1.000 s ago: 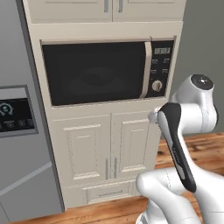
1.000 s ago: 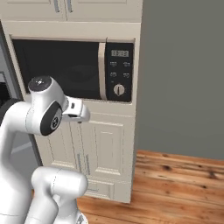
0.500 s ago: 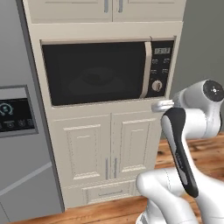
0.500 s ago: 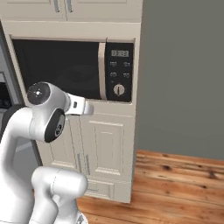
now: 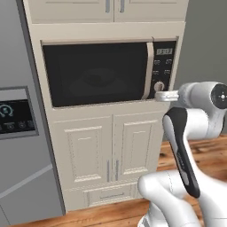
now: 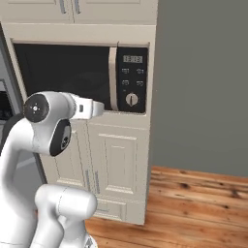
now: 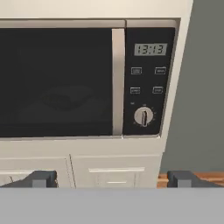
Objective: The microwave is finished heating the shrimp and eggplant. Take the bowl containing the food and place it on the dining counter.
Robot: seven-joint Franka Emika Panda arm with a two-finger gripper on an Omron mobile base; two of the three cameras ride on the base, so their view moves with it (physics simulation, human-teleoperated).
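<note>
The microwave (image 5: 108, 73) sits built into a cream cabinet column, its door shut; the door is wide dark glass with a long pale vertical handle (image 7: 117, 81) at its right edge, and right of that a black panel (image 7: 148, 81) carries a lit display, four small buttons and a round dial (image 7: 143, 116); through the glass only a dim round shape shows in the hand view, too dark to say whether it is the bowl or the turntable, and no food can be made out; above the microwave are two upper cabinet doors (image 5: 106, 9), below it two panelled doors (image 5: 108, 153) with slim vertical handles and a drawer (image 5: 99, 195) under them; to the left stands a grey fridge (image 5: 20, 133) with a dark touch panel; to the right a plain grey wall (image 6: 203, 82) meets a wooden plank floor (image 6: 193, 203); the gripper (image 7: 113, 179) is released, its two dark fingertips (image 7: 41, 178) spread wide apart with nothing between them, facing the microwave's front and apart from it; in the base views the white wrist points at the lower right corner of the microwave, near the dial; the shut door stands between the gripper and whatever is inside
</note>
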